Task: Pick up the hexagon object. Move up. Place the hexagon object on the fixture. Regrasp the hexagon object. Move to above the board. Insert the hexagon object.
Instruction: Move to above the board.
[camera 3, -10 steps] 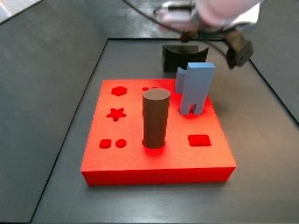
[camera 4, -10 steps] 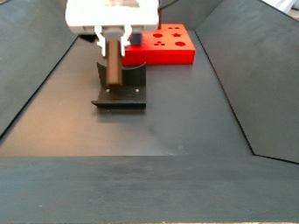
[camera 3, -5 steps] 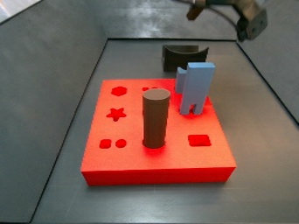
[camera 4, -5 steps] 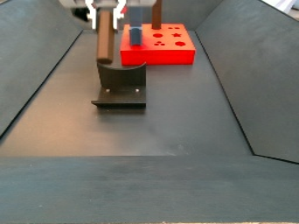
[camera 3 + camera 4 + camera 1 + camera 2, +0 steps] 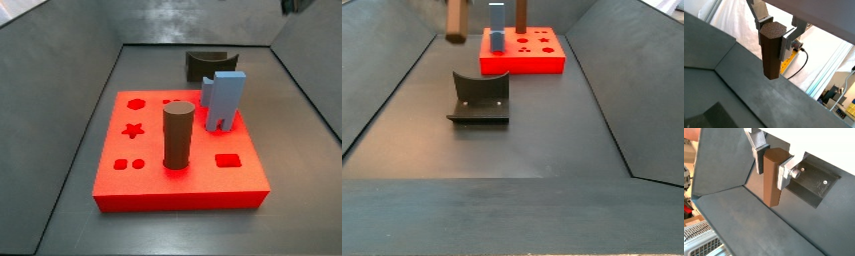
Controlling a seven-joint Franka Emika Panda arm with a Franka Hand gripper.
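The pincer (image 5: 772,164) grips the slim dark-brown hexagonal rod (image 5: 773,177) aloft; the bright-red board's (image 5: 201,190) hexagon hole remains unfilled.

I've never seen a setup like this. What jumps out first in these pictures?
The bright-red board on the dark floor, with a thick brown cylinder and a light-blue block standing in it. Behind it sits the dark fixture. In both wrist views the gripper clamps the hexagon object, high above the floor.

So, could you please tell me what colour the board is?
Bright red; the board shows best in a side view. The claw, raised high, holds the hexagon object.
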